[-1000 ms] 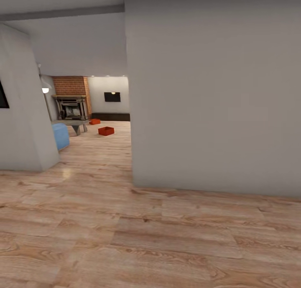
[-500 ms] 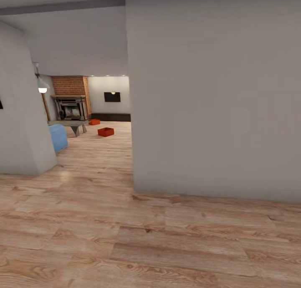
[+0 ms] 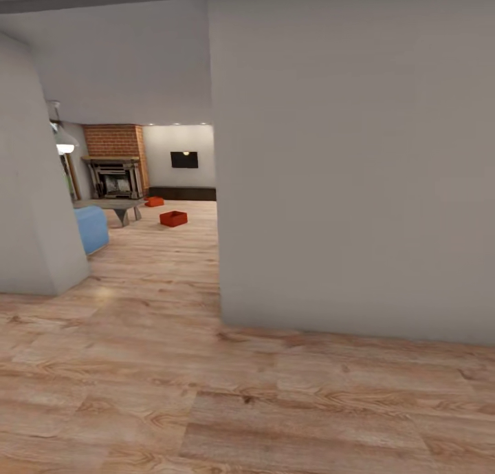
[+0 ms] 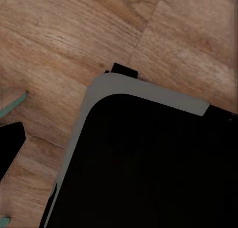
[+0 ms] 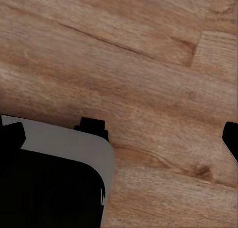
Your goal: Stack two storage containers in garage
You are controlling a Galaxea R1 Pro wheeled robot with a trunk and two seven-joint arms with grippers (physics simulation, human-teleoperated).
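While the head camera looks down a hallway of wood plank floor [image 3: 206, 391], the two storage containers sit far off in the living room, small in the left-centre of the frame: the nearer container [image 3: 173, 218] on the planks, the farther container [image 3: 155, 201] beyond it and a touch left, close to the coffee table [image 3: 110, 204]. They lie apart from each other, both open side up as far as can be made out at this size. Behind them stands the brick fireplace [image 3: 117, 159], and a blue sofa [image 3: 91, 228] pokes out from behind the grey wall corner [image 3: 31, 206] at the left edge, mostly hidden by it. A big pale wall [image 3: 357, 164] takes the whole right half and blocks everything behind it.

Down at the wrists, both cameras look at planks. In the left wrist view a black, grey-edged robot base [image 4: 148, 163] covers the lower right; dark shapes at the left edge are cut off. In the right wrist view the same base [image 5: 49, 183] sits lower left, with a dark sliver at the right edge. Neither picture shows fingertips clearly, so how wide the fingers stand cannot be told. The containers are well away from either gripper.
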